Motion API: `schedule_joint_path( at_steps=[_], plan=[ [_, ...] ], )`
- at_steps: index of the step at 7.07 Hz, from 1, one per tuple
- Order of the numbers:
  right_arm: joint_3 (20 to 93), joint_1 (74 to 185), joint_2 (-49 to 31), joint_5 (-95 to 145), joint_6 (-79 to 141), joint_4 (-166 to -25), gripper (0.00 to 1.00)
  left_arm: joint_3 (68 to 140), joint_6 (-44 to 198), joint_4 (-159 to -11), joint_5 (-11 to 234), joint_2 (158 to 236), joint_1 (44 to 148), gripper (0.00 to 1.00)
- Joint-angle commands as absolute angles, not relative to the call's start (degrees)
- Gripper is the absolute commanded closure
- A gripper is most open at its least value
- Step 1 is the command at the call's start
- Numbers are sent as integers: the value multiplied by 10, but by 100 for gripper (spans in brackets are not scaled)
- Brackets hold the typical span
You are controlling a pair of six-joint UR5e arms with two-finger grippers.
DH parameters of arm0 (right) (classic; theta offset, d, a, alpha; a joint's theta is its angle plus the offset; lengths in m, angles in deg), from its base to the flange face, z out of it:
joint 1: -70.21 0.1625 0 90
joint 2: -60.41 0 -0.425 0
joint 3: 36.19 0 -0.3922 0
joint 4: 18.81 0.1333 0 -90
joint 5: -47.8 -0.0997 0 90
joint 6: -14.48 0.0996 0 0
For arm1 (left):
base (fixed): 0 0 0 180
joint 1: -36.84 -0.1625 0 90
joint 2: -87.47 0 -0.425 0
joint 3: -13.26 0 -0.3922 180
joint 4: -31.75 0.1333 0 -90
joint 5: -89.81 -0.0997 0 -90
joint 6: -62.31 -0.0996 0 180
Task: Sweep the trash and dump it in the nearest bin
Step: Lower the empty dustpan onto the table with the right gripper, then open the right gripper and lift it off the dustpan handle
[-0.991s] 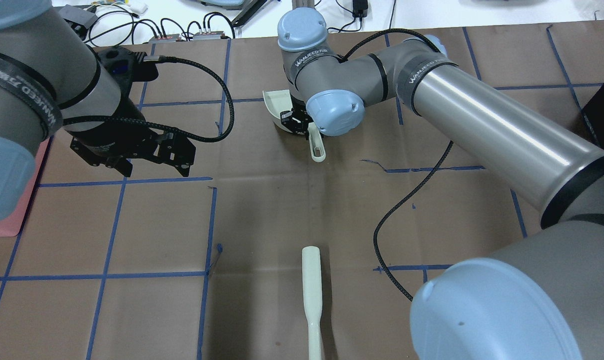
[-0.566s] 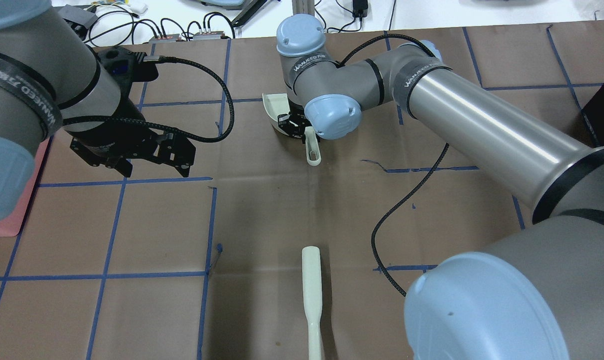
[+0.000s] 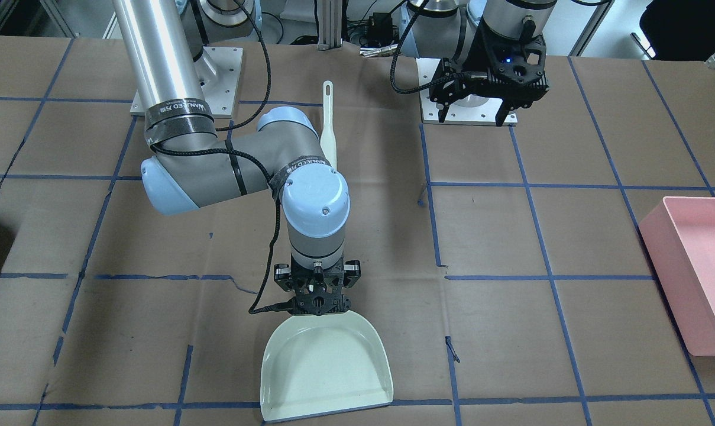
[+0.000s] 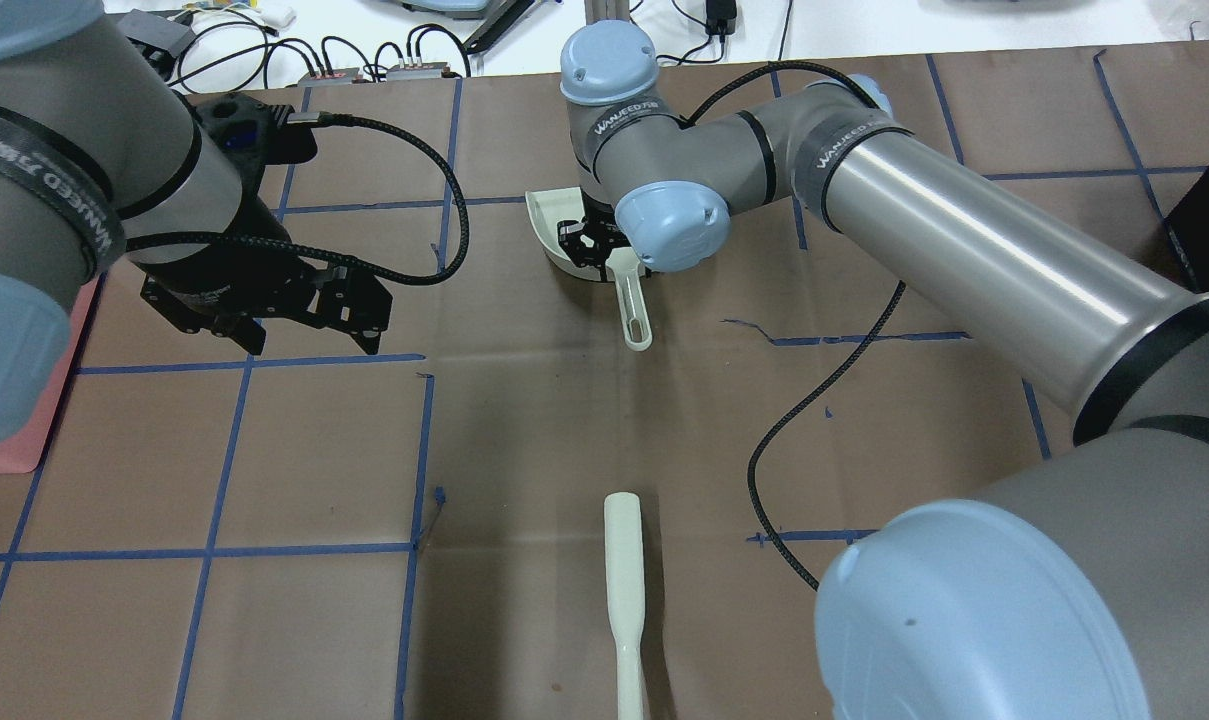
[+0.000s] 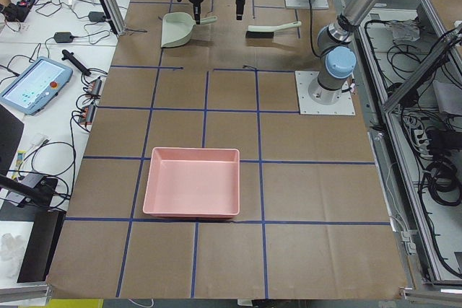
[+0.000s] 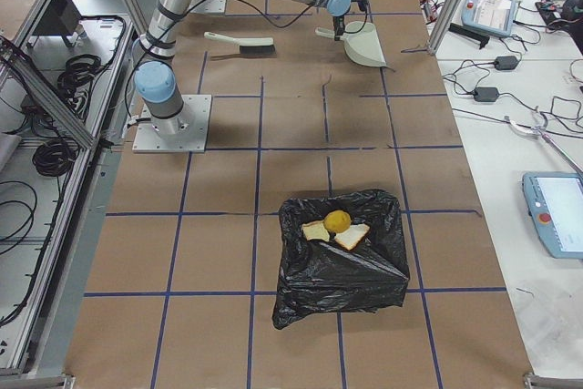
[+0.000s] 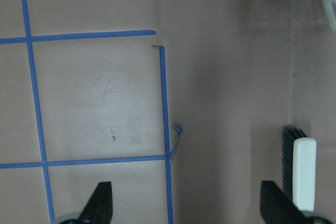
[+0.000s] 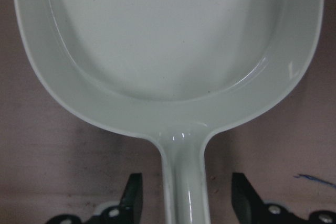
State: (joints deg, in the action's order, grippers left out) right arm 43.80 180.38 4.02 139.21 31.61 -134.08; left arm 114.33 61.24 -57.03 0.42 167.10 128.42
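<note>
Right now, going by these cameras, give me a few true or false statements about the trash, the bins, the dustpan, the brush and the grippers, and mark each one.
1. The yellow lump and both bread pieces lie in the black bag. True.
2. The pink tray holds a piece of bread. False: nothing shows in it.
3. The right gripper is shut on the dustpan handle. False: its fingers stand apart on either side of the handle, not touching it.
4. The brush lies flat on the table. True.
5. The left gripper is shut on the brush. False: it is open and empty above the table, with the brush off to one side.
</note>
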Motion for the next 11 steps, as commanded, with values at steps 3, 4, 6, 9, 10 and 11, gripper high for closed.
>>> schedule_joint_path(
  at_steps=[3, 4, 6, 9, 10, 11],
  plan=[
    [438, 1747, -41, 1397, 257, -1266, 0, 1143, 612, -570, 3, 1671, 1284, 0],
    [444, 1719, -71, 1400, 216, -1233, 0, 1144, 612, -570, 3, 1671, 1284, 0],
    [461, 1666, -125, 1402, 119, -1207, 0, 1144, 612, -571, 4, 1671, 1284, 0],
    [532, 1594, -225, 1401, 23, -1198, 0, 1144, 613, -571, 4, 1672, 1284, 0],
    [543, 1588, -249, 1402, 21, -1188, 0, 1144, 613, -570, 4, 1672, 1284, 0],
    [545, 1588, -272, 1399, 23, -1175, 0, 1145, 613, -570, 3, 1673, 1284, 0]
  ],
)
